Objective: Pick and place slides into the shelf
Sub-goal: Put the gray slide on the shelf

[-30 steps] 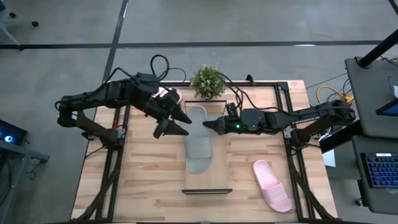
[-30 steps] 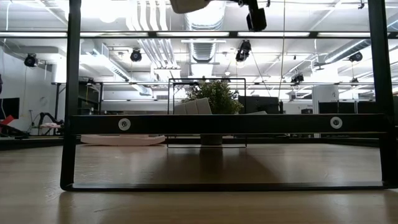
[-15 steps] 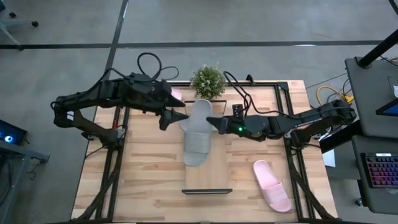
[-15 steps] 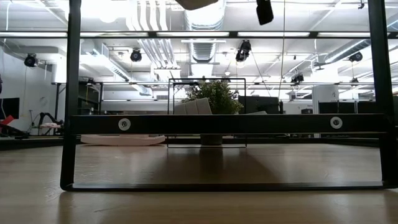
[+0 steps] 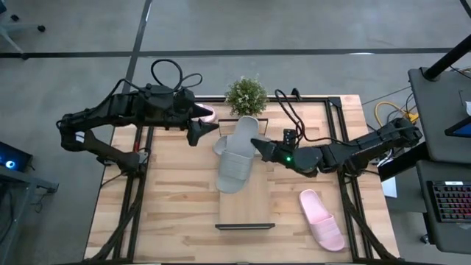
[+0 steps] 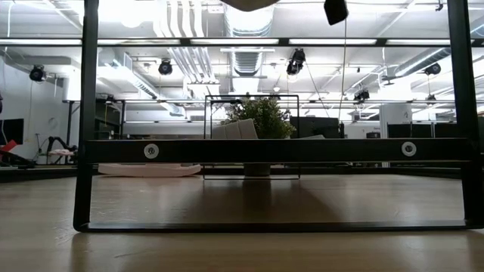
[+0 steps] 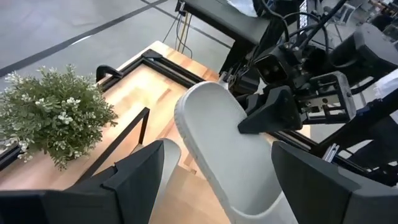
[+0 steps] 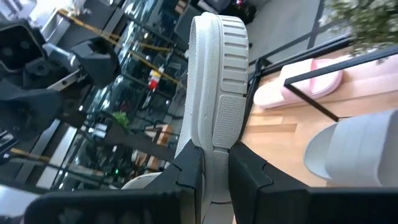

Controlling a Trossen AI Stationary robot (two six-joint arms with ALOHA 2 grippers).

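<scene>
The right gripper (image 5: 257, 144) is pinching the edge of a grey slide (image 5: 237, 153) and holding it up over the shelf (image 5: 245, 205), above a second grey slide (image 7: 163, 163) lying near the plant (image 5: 246, 96). The left gripper (image 5: 207, 128) is hovering just beside it with fingers spread. One pink slide (image 5: 321, 219) is lying on the table (image 5: 169, 199), another (image 8: 305, 84) behind the shelf.
</scene>
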